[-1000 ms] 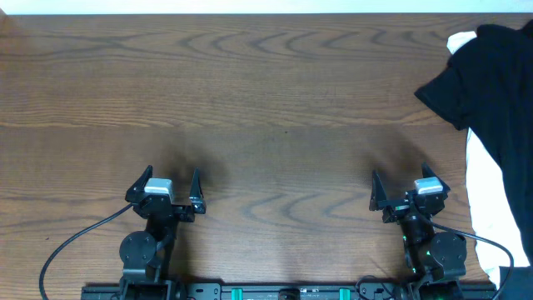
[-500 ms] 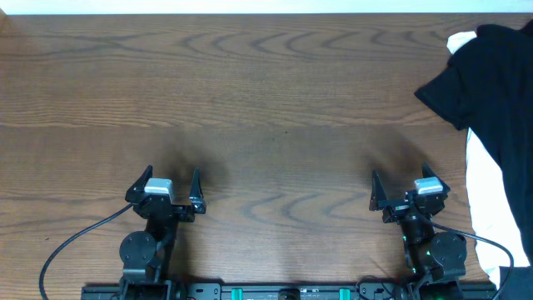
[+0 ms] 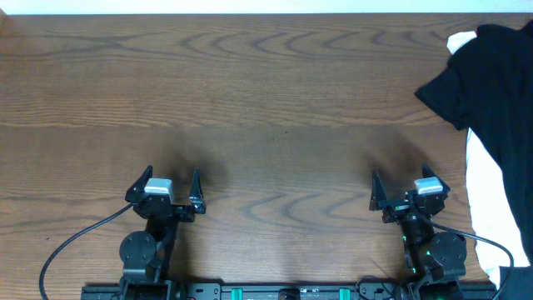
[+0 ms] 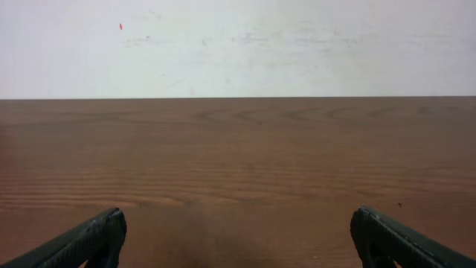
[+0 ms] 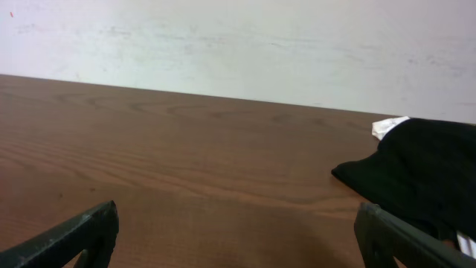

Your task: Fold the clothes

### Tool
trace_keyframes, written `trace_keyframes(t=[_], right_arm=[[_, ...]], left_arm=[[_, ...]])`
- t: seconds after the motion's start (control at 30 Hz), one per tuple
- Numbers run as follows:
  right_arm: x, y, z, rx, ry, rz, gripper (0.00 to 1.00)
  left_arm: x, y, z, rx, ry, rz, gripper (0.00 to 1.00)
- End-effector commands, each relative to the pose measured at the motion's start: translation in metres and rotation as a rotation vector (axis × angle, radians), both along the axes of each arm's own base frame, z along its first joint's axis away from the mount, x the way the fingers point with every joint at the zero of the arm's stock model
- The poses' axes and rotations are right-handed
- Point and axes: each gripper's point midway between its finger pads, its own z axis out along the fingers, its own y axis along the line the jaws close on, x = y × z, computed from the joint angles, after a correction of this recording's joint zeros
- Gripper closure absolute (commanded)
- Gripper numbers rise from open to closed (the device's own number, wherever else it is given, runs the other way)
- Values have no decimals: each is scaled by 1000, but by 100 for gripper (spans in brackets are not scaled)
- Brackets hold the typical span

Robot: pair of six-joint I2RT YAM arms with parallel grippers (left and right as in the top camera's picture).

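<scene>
The overhead camera looks straight down on the table (image 3: pixel 275 100), the low wrist cameras face the wall (image 4: pixel 297 45), the right one sharing the black shirt (image 5: pixel 424 164)

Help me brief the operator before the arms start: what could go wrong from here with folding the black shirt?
1. The black shirt lies crumpled over a white shirt, so the right fingers may pinch both layers together.
2. It sits at the table's far right edge, partly outside the overhead view and far from the left fingers. Dragging it to the centre with one arm could bunch it further.
</scene>
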Motion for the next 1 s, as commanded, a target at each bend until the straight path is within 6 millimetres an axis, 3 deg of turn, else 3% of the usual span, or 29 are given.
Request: trace_keyframes(t=[0.0, 0.67, 0.8, 0.97], right_arm=[[-1, 4, -1, -10, 1, 18, 1], [0, -3, 1, -11, 4, -18, 1], [-5, -5, 33, 7, -35, -29, 1], [-12, -23, 107, 15, -98, -129, 1]], left_arm=[[-1, -1, -14, 9, 44, -8, 2], [-1, -1, -14, 9, 43, -8, 2], [-1, -1, -14, 9, 44, -8, 2], [-1, -1, -14, 8, 43, -8, 2]])
